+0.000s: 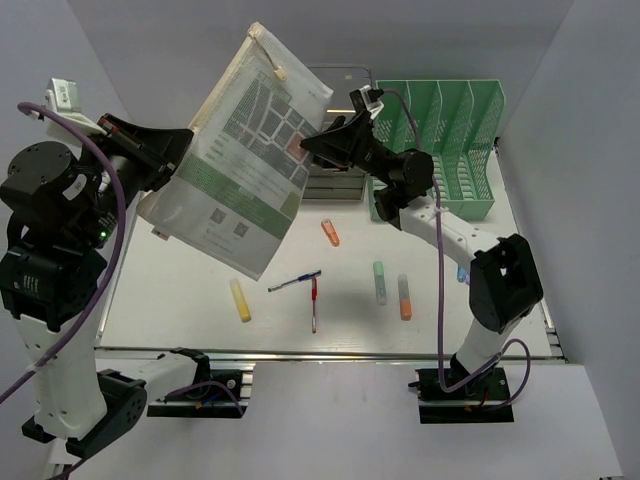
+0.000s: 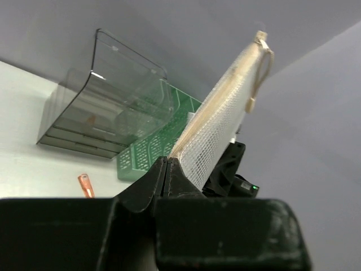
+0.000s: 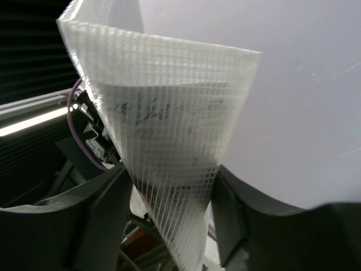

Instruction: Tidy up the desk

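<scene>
A mesh zip pouch with printed papers inside hangs tilted high above the off-white desk. My left gripper is shut on the pouch's left edge; in the left wrist view the jaws are pressed together on the pouch's edge. My right gripper is at the pouch's right edge. In the right wrist view its fingers stand wide apart with a bent corner of the pouch between them.
A green slotted file rack stands back right, a clear drawer unit beside it, partly hidden. On the desk lie a yellow highlighter, blue pen, red pen, orange marker, green highlighter and orange highlighter.
</scene>
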{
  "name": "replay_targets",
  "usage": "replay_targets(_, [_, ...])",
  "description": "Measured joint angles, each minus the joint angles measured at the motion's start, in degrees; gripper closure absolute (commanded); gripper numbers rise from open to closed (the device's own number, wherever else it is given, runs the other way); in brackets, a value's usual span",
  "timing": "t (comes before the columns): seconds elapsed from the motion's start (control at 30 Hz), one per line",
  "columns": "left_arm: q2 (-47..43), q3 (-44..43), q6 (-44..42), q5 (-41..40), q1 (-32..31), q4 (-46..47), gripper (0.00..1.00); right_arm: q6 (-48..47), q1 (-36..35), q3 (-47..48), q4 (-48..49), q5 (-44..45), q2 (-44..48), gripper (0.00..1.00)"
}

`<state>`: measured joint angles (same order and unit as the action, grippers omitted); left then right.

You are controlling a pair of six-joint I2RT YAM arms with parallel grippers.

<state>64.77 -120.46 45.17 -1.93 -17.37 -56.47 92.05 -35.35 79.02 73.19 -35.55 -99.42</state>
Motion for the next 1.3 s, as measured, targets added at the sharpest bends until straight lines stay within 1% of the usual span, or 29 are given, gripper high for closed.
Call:
replay_targets(0.13, [0.17, 1.27, -0.66, -1.42, 0.00, -0.33, 1.00, -1.29, 0.15, -1.49, 0.33, -1.03, 1.36, 0.56])
replay_targets(0.2, [0.28, 2.01, -1.01, -1.99, 0.02, -0.31, 1.00, -1.81, 0.20, -2.08, 0.35, -1.55, 1.90, 0.59])
replay_targets(0.23, [0.42, 2.27, -1.16, -2.19, 0.02, -0.33, 1.00, -2.21, 0.26, -2.23, 0.35, -1.90, 2.03, 0.68])
replay_targets(0.3, [0.63, 2.78, -1.44, -2.43, 0.02, -0.33, 1.00, -3.04, 0.50, -2.47, 0.33, -2.51, 2.43, 0.77])
replay_targets(0.33, [0.72, 3.04, -1.64, -2.62, 0.02, -0.33, 1.00, -3.39, 0.59, -2.56, 0.35, -2.75, 2.58, 0.90])
replay_targets(0.4, [0.90, 3.48, -1.88, -2.93, 0.04, -0.39, 1.00, -4.00, 0.94, -2.91, 0.31, -3.37, 3.21, 1.00])
replay_targets(0.53, [1.07, 3.78, -2.56, -3.61, 0.02, -0.76, 1.00, -5.55, 1.88, -3.26, 0.24, -4.83, 4.48, 1.00])
replay_targets(0.57, [1.05, 3.85, -2.71, -3.65, 0.00, -1.03, 0.96, -6.34, 2.21, -3.65, 0.22, -5.35, 5.03, 1.00])
replay_targets(0.6, [1.03, 3.87, -2.80, -3.80, -0.11, -1.42, 0.90, -7.37, 2.43, -4.17, 0.22, -6.08, 5.68, 1.00])
replay_targets(0.63, [1.03, 3.89, -2.95, -4.00, -0.37, -1.88, 0.79, -8.76, 2.73, -4.74, 0.13, -7.06, 6.56, 1.00])
replay_targets(0.67, [1.03, 3.89, -3.34, -4.42, -0.57, -2.27, 0.55, -10.25, 3.04, -5.29, -0.04, -8.20, 7.54, 1.00])
replay_targets(0.7, [1.03, 3.89, -4.04, -5.84, -0.63, -2.45, 0.45, -12.02, 3.45, -5.81, -0.09, -9.53, 8.68, 1.00])
replay_targets(0.73, [1.01, 3.82, -4.31, -7.37, -0.59, -2.45, 0.33, -14.05, 4.15, -6.29, -0.17, -11.34, 9.97, 1.00])
replay_targets(0.77, [0.92, 3.61, -4.68, -9.27, -0.55, -2.49, 0.23, -16.20, 4.83, -6.86, -0.26, -13.03, 11.34, 1.00])
replay_targets(0.8, [0.72, 3.48, -4.90, -11.06, -0.37, -2.36, 0.06, -19.17, 5.79, -7.37, -0.48, -14.88, 13.09, 1.00])
replay_targets(0.83, [0.35, 3.48, -5.46, -12.22, -0.37, -2.21, 0.04, -22.25, 6.78, -7.45, -1.84, -16.33, 14.84, 1.00])
replay_targets(0.9, [-0.85, 3.54, -5.86, -14.73, -0.37, -1.57, 0.02, -29.16, 8.83, -7.26, -7.41, -18.18, 18.43, 1.00])
replay_targets(0.97, [-2.47, 3.72, -6.47, -16.35, -0.37, -0.92, 0.02, -37.27, 10.84, -5.64, -16.35, -19.41, 21.44, 1.00])
replay_targets(1.0, [-3.39, 3.91, -6.84, -16.96, -0.37, -0.50, 0.02, -42.36, 11.82, -4.00, -21.73, -19.76, 22.62, 1.00])
replay_targets(1.07, [-5.22, 4.83, -7.39, -17.44, -0.37, 0.35, 0.02, -53.90, 13.18, 1.60, -36.26, -18.62, 23.89, 1.00])
replay_targets(1.17, [-8.59, 9.38, -8.31, -17.05, -0.37, 2.67, 0.02, -69.24, 14.45, 9.29, -54.25, -12.90, 25.38, 1.00])
replay_targets(1.3, [-10.40, 16.46, -10.36, -15.02, -0.37, 4.98, 0.02, -85.48, 16.28, 13.64, -70.69, -1.01, 30.03, 1.00])
